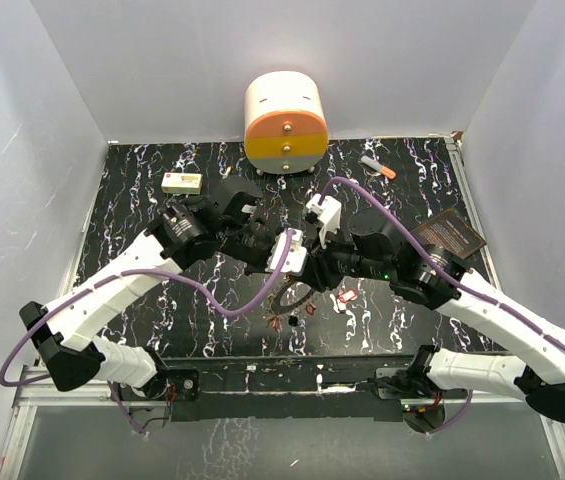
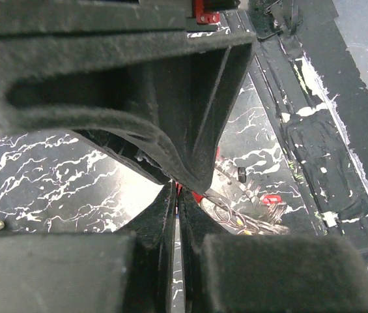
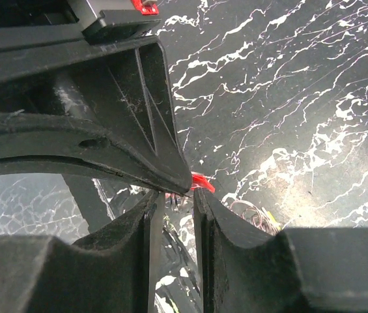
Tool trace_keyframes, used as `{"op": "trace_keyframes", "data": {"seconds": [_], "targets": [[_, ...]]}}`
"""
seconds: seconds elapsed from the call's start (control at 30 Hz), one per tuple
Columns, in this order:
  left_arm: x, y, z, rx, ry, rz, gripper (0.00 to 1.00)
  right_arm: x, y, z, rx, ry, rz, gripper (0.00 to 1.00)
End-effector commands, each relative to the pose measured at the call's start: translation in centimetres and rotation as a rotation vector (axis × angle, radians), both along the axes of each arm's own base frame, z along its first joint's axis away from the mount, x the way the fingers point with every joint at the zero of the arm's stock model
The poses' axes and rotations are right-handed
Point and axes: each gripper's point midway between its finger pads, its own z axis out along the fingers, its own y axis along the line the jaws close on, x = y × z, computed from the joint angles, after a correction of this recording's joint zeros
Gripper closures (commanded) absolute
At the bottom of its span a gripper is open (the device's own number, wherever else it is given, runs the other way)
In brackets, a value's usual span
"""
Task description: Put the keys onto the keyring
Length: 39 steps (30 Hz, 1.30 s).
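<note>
Top view: the left gripper (image 1: 294,278) and right gripper (image 1: 318,272) meet over the keyring (image 1: 284,304), hiding only its top edge, with loose keys (image 1: 347,296) just beside. Left wrist: jaws pressed shut, contents obscured. Right wrist: jaws slightly apart by a red key (image 3: 202,184); grip indeterminable.

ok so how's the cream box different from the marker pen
The cream box is a flat rectangle; the marker pen is a thin stick with an orange tip. The box lies left of the round drawer unit, the pen right of it. The box sits level, the pen slants. Both lie at the table's back, untouched.
</note>
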Motion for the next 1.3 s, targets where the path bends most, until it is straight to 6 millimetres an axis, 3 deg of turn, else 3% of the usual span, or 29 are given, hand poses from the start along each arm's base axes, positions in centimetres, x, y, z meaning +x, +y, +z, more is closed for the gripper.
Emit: {"op": "trace_keyframes", "data": {"seconds": [0.0, 0.17, 0.3, 0.43, 0.67, 0.77, 0.9, 1.03, 1.27], "targets": [[-1.1, -0.7, 3.3, -0.088, -0.009, -0.054, 1.0, 0.6, 1.2, 3.4, 0.094, -0.076, 0.022, 0.7], [-1.3, -0.7, 3.5, -0.087, -0.001, -0.061, 1.0, 0.5, 1.2, 3.2, 0.095, -0.068, 0.024, 0.72], [-1.4, -0.8, 3.6, -0.092, 0.01, -0.064, 1.0, 0.8, 1.2, 3.2, 0.092, -0.072, 0.009, 0.86], [-1.6, -0.9, 3.8, -0.099, 0.02, -0.062, 1.0, 0.8, 1.1, 3.2, 0.092, -0.073, 0.003, 0.92], [-1.2, -0.7, 3.5, -0.092, 0.014, -0.027, 1.0, 1.0, 0.3, 3.9, 0.115, -0.099, -0.034, 0.92], [-0.3, -0.7, 3.8, -0.106, -0.021, 0.014, 0.89, 0.8, -0.3, 4.1, 0.124, -0.1, -0.048, 0.92], [0.7, -0.6, 4.5, -0.146, -0.08, 0.066, 0.81, 0.4, -0.7, 4.3, 0.142, -0.102, -0.051, 0.92], [1.0, -0.5, 5.2, -0.165, -0.11, 0.079, 0.75, 0.3, -1.1, 4.9, 0.165, -0.122, -0.061, 0.92], [0.7, -0.6, 4.0, -0.133, -0.079, 0.062, 0.72, 0.3, -1.2, 5.8, 0.214, -0.156, -0.066, 0.92]]}}
